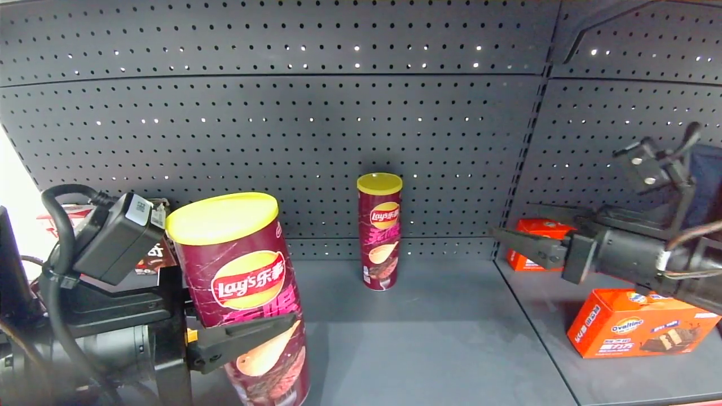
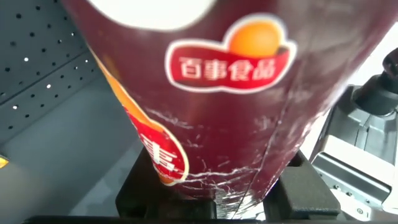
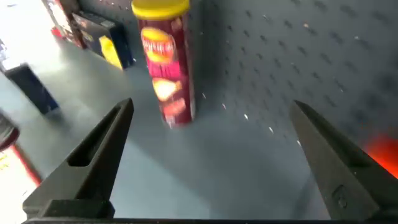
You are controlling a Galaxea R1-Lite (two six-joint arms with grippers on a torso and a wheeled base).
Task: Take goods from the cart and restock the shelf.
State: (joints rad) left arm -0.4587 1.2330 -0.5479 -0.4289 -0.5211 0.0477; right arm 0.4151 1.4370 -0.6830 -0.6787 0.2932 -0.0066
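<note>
A tall maroon chips can (image 1: 237, 282) with a yellow lid is upright at the front left of the dark shelf (image 1: 440, 338). My left gripper (image 1: 248, 332) is shut on its lower half, one black finger (image 1: 242, 338) crossing its front. The left wrist view shows the can (image 2: 236, 112) from close up, rising from between the jaws. A second, matching can (image 1: 379, 231) stands upright near the pegboard back wall, also visible in the right wrist view as the can (image 3: 165, 62). My right gripper (image 1: 524, 242) hangs open and empty at the right, its fingers spread wide (image 3: 212, 106) and facing that far can.
An orange box (image 1: 637, 324) lies on the right shelf section, and another orange box (image 1: 536, 228) sits behind the right gripper. A vertical upright (image 1: 524, 169) divides the two sections. Dark boxes (image 1: 152, 254) stand at the far left. Bare shelf floor lies between the two cans.
</note>
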